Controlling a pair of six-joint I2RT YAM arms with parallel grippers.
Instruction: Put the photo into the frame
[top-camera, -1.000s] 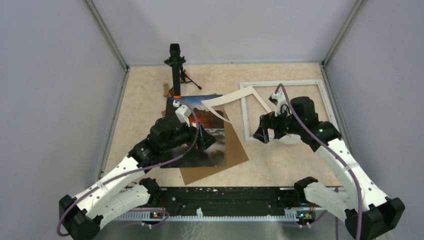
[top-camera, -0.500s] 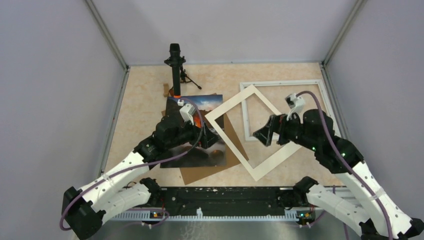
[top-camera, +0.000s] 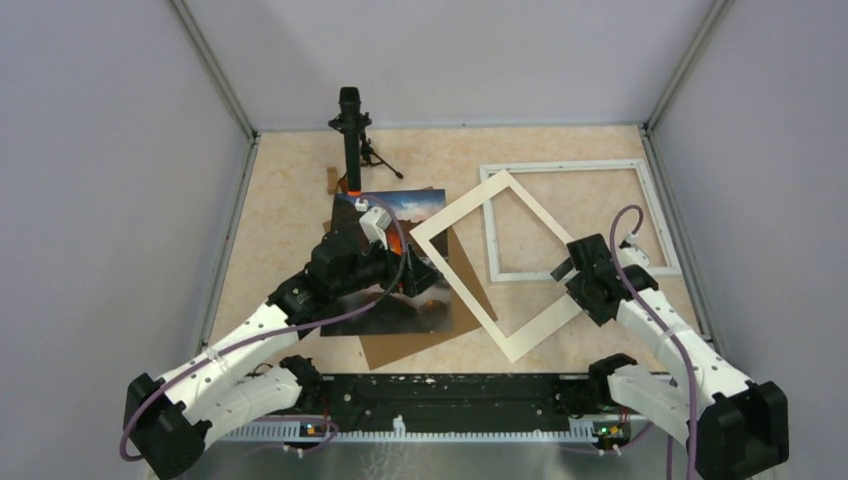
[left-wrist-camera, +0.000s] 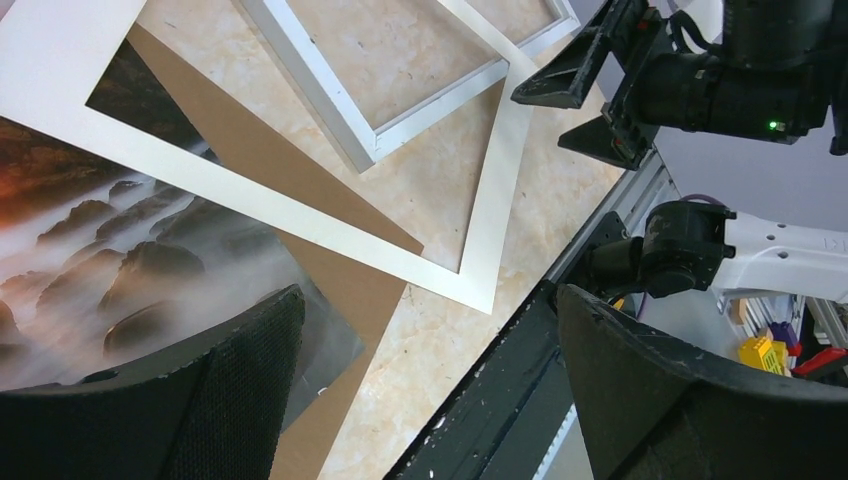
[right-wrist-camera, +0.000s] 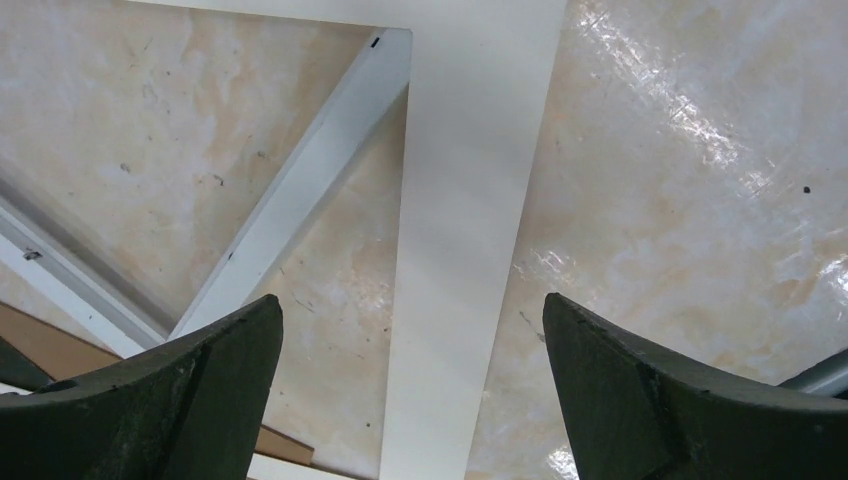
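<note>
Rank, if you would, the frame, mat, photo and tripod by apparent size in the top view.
1. frame and mat: outlines too alike to rank.
2. photo: partly covered, looks somewhat smaller.
3. tripod: clearly smallest.

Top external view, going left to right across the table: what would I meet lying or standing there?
From the left: black stand → photo → tilted white mat → frame.
</note>
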